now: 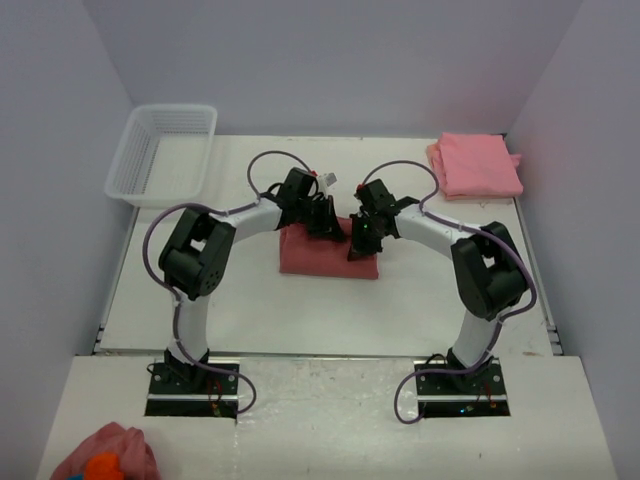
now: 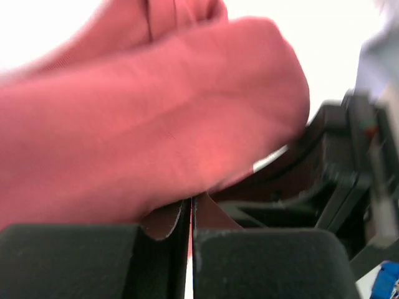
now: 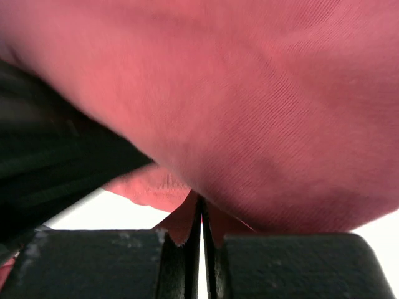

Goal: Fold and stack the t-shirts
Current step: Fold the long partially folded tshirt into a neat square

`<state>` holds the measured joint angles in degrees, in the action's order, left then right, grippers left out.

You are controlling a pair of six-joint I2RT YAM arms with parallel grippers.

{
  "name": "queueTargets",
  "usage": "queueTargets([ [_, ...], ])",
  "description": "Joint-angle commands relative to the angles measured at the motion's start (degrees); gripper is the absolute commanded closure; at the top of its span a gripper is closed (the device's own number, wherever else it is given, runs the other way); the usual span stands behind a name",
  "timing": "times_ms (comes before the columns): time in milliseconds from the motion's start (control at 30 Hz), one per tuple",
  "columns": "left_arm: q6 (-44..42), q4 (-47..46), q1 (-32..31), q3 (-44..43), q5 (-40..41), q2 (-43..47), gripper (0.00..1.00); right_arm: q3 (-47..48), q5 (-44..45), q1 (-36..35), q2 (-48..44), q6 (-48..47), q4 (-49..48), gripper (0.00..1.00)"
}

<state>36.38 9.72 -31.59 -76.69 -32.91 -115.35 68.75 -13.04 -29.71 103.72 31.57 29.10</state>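
Pinching 1 rose t-shirt (image 1: 308,260), both jaws closed tight on its cloth, grip points hidden overhead.

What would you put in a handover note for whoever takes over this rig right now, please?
Left gripper: shut on the rose-red t-shirt, fabric pinched between its fingers.
Right gripper: shut on the same t-shirt.
Things: that t-shirt lies mid-table as a compact rectangle; a folded pink t-shirt sits at the far right corner.
Done: one t-shirt folded and set aside.
Left: finish this fold if needed, then probably stack it on the pink one.
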Motion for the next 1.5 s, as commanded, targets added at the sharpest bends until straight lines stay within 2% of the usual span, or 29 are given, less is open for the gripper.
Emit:
queueTargets([
  [0,-0.9,-5.1,3.5,-5.5,-3.9,-2.8,1.0,2.7,-0.8,-0.1,0.6,0.8,-1.2,1.0],
  [200,1.8,-11.2,7.4,-12.7,-6.7,-8.7,1.0,3.1,-0.1,-0.1,1.7,0.3,0.0,1.0],
  [300,1.0,-7.5,8.4,-21.0,-6.9,-14.1,1.0,4.0,0.7,-0.1,1.8,0.0,0.9,1.0],
  [400,-0.6,-7.2,9.1,-24.3,-7.2,-16.0,1.0,5.7,0.9,0.0,2.0,-0.1,1.8,1.0],
  [500,-3.7,-1.8,9.4,-28.6,-4.8,-16.3,1.0,8.0,2.4,-0.1,0.0,-0.7,3.3,1.0],
  [633,-5.3,0.0,9.4,-22.7,0.0,-6.9,1.0,13.1,4.9,0.0,-1.6,-2.2,5.6,1.0],
  [667,-5.6,2.3,9.4,-21.8,2.6,-5.3,1.0,17.6,5.3,0.4,-0.6,-2.4,8.4,1.0],
  [800,-7.0,6.2,9.4,-15.6,7.6,3.8,1.0,29.3,4.6,2.5,6.4,-3.6,12.5,1.0],
  [967,-7.9,9.5,9.4,-12.3,9.0,7.3,1.0,38.3,2.2,5.1,14.3,-4.1,15.5,1.0],
  [1200,-7.3,8.6,9.4,-10.9,6.6,2.9,1.0,39.1,-1.3,7.4,18.2,-4.8,14.6,1.0],
  [1467,-6.9,6.8,10.2,-9.9,5.3,-0.7,1.0,32.6,-3.9,10.6,17.5,-4.3,10.8,1.0],
])
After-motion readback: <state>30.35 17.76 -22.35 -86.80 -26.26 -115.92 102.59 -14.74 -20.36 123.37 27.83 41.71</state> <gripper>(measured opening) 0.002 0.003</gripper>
